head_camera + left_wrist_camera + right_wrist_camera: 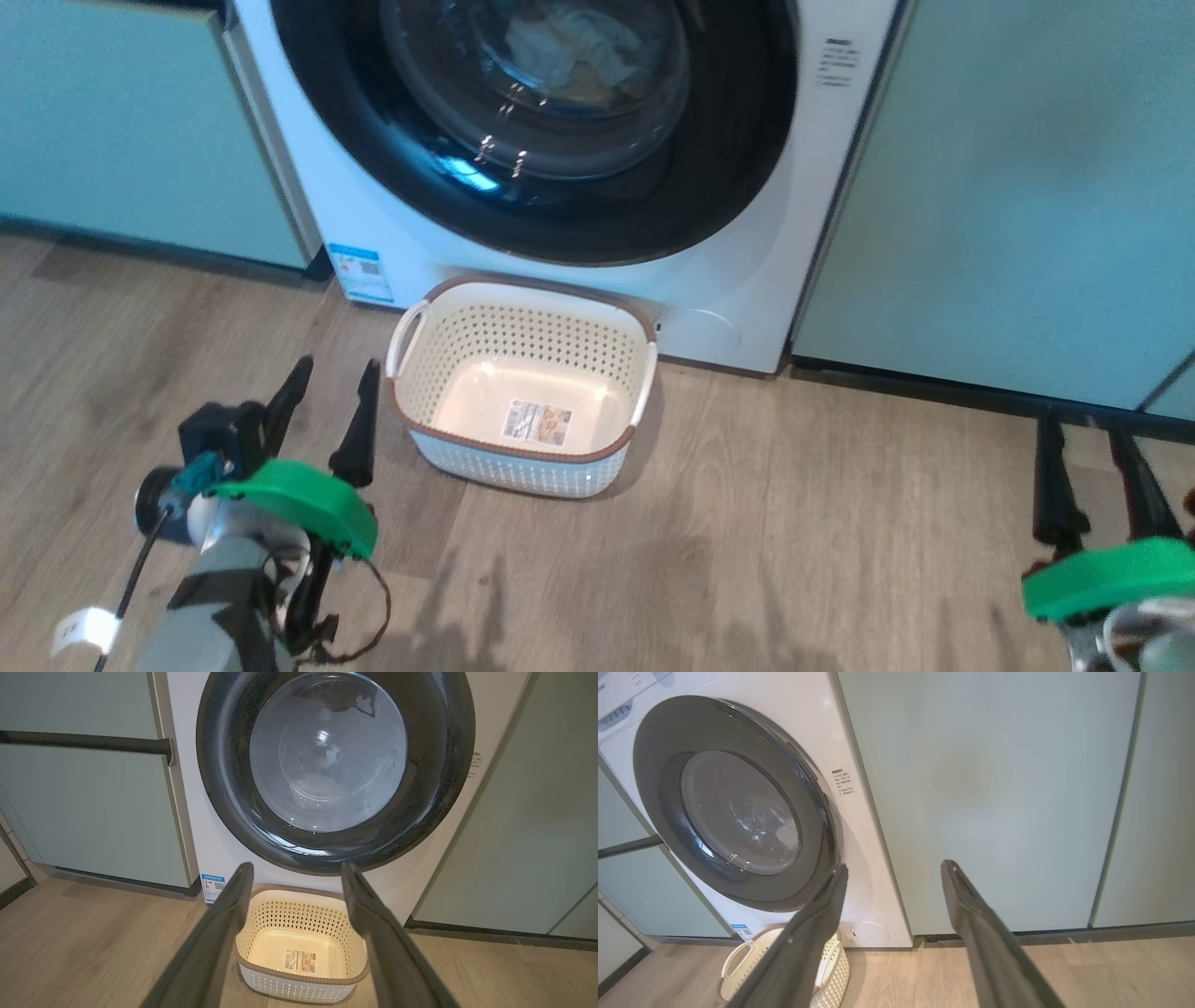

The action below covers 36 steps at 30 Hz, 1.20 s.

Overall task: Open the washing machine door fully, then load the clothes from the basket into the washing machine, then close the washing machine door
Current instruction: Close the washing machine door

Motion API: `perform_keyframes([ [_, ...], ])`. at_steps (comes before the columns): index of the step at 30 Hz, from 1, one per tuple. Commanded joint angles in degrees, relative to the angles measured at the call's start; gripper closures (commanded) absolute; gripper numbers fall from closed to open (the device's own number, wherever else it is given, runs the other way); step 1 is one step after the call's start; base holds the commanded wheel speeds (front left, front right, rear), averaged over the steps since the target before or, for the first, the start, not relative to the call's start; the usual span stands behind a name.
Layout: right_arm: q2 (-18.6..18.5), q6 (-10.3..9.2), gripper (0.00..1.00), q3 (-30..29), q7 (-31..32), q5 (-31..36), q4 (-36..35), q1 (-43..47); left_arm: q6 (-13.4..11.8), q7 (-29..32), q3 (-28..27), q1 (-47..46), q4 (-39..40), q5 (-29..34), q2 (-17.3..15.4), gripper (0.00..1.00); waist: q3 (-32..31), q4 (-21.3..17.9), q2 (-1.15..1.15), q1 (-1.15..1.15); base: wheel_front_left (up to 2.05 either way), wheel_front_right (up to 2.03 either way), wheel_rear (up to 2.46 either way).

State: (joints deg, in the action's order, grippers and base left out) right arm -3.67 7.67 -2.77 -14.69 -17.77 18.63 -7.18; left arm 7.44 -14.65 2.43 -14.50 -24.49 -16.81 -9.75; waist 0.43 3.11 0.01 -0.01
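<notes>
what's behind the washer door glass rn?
Pale crumpled clothes lie behind the glass of the shut washing machine door. The black rim and glare hide the rest of the drum.

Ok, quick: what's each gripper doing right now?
Left gripper: open, fingers apart, holding nothing.
Right gripper: open, fingers apart, holding nothing.
</notes>
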Motion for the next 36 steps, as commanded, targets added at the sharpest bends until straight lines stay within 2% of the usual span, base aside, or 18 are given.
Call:
perform_keyframes([
  [1,0.0,-0.19,0.0,0.7,-0.3,1.3,-2.5,-0.4,0.0,-0.3,-1.7,-1.2,1.6,0.0,-2.4,0.0,-0.8,-1.3,-0.01,0.01,0.0,0.0,0.0],
  [9,0.4,-0.19,0.0,-3.0,-0.3,3.1,-6.1,4.1,0.0,-0.3,-2.5,-0.3,0.6,-0.3,-2.9,0.0,-1.8,-3.4,-0.01,0.01,0.0,0.0,0.0],
  [23,0.7,-0.19,0.0,-1.7,-0.3,5.7,-8.5,8.7,0.0,-0.3,-3.8,1.7,-1.2,0.0,-1.9,0.0,-3.1,-6.2,-0.01,0.01,0.0,0.0,0.0],
  [36,0.8,-0.19,0.0,-0.6,-0.3,5.5,-7.4,8.9,0.0,-0.3,-3.1,1.6,-1.8,-0.4,-2.0,0.0,-3.7,-6.1,-0.01,0.01,0.0,0.0,0.0],
])
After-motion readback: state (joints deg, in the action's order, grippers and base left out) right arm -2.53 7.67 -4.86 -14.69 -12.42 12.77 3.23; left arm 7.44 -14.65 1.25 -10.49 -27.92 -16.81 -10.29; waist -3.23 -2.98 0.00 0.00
